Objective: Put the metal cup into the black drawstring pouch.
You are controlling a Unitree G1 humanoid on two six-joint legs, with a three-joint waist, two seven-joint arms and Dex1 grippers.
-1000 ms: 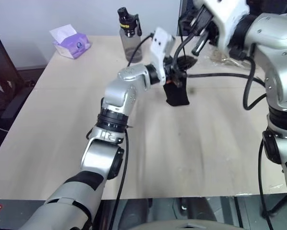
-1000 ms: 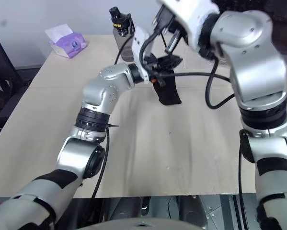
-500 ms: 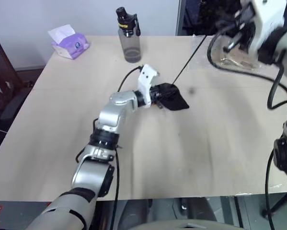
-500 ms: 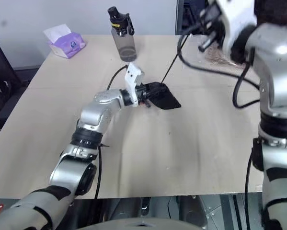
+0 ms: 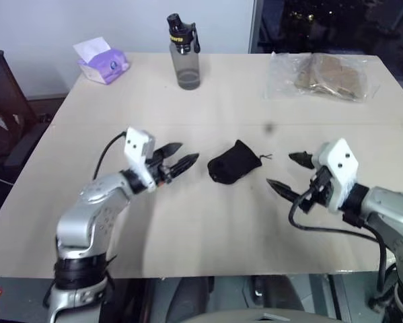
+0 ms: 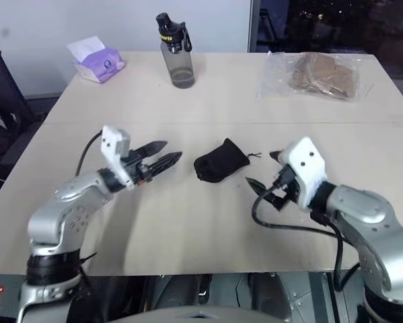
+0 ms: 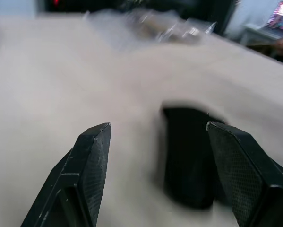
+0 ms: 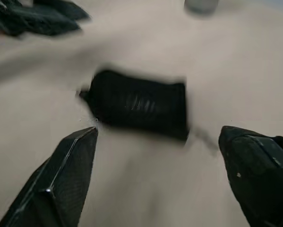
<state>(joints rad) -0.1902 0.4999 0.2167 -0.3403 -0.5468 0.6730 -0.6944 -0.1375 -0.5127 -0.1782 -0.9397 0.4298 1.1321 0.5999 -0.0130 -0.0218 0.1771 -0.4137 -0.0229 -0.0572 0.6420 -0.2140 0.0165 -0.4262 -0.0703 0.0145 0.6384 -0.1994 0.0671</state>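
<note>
Noted a pale table (image 5: pixel 208 222), with a clear plastic bag (image 5: pixel 322 74) and a grey bottle (image 5: pixel 186 57) at its far side. Found the left gripper (image 5: pixel 189 151) and right gripper (image 5: pixel 279 169) both spread wide and empty, flanking the black drawstring pouch (image 5: pixel 231 161) lying between them. Could not tell whether the metal cup sat inside. Judged the loose cord (image 5: pixel 263 157) a risk: could snag a finger, drag the pouch and spill its contents.

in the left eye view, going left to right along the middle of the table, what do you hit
left gripper, open → black drawstring pouch, lying on the table between the two grippers → right gripper, open
</note>
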